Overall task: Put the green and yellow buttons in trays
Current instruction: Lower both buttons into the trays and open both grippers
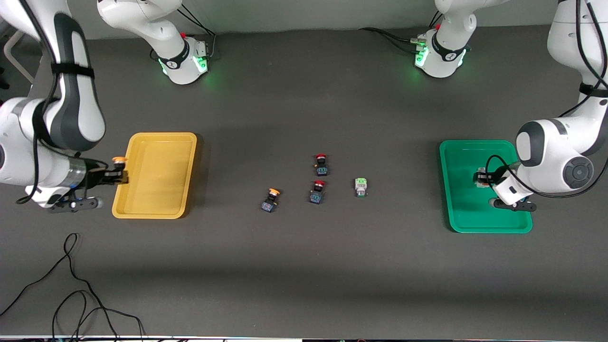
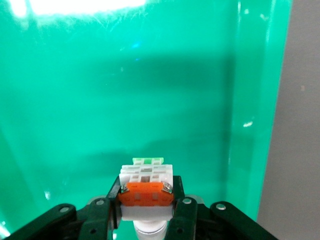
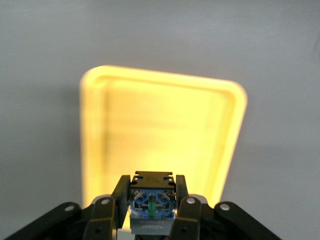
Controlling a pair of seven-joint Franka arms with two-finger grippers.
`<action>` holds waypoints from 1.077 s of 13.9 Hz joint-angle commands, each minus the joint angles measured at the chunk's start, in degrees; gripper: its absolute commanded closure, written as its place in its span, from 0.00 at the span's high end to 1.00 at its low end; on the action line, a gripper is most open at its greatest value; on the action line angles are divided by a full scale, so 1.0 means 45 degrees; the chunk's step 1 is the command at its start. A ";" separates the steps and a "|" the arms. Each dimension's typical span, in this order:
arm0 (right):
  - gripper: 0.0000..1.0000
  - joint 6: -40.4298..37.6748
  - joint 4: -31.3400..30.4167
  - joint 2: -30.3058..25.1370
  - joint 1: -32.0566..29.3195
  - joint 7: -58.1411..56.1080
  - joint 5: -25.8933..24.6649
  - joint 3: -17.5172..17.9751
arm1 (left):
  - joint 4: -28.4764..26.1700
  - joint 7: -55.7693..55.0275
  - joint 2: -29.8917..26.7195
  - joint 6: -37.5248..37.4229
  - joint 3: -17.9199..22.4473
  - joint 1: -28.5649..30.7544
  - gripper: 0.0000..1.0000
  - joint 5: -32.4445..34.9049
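Over the green tray (image 1: 463, 211), the left end effector (image 1: 480, 177) holds a white-bodied button (image 1: 481, 176), its fingers (image 2: 182, 209) closed on the body's two sides; the left wrist view shows the button's orange face (image 2: 145, 192) and a pale green edge above it, with the tray's green floor (image 2: 125, 100) filling nearly everything else. At the right arm's end of the desk (image 1: 304, 266), the right end effector (image 1: 118, 175) grips a yellow-capped button (image 1: 118, 166) with a black-blue body, hanging just at the outer rim of the yellow tray (image 1: 156, 209). From the right wrist view the blue underside of that button (image 3: 151, 202) sits clamped between the fingers (image 3: 186, 212), and the yellow tray (image 3: 160, 130) lies ahead of it.

Two task buttons rest on the desk between the trays: a second yellow-capped button (image 1: 270, 200) and, closer to the green tray, a white button with a pale green face (image 1: 361, 186). Between those two stand two red-capped buttons, one (image 1: 321, 164) farther from the front camera than the other (image 1: 317, 191). Loose black cables (image 1: 71, 294) lie on the desk nearest the front camera, at the right arm's end.
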 commanded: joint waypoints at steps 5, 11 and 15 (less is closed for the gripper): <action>0.29 0.4023 -0.2189 0.2321 -0.0186 -0.1703 0.1835 -0.0165 | -0.0155 0.1113 0.0379 0.1154 -0.0075 0.0898 0.00 0.0754; 0.97 0.3849 -0.1977 0.2343 -0.0208 -0.1668 0.1954 -0.0165 | -0.0097 0.1448 0.0479 0.1312 -0.0075 0.1017 1.00 0.0754; 0.99 0.0558 0.0340 0.1757 0.0026 -0.0928 0.1760 -0.0185 | -0.0077 0.1194 0.0128 0.0981 -0.0211 0.0763 1.00 0.0734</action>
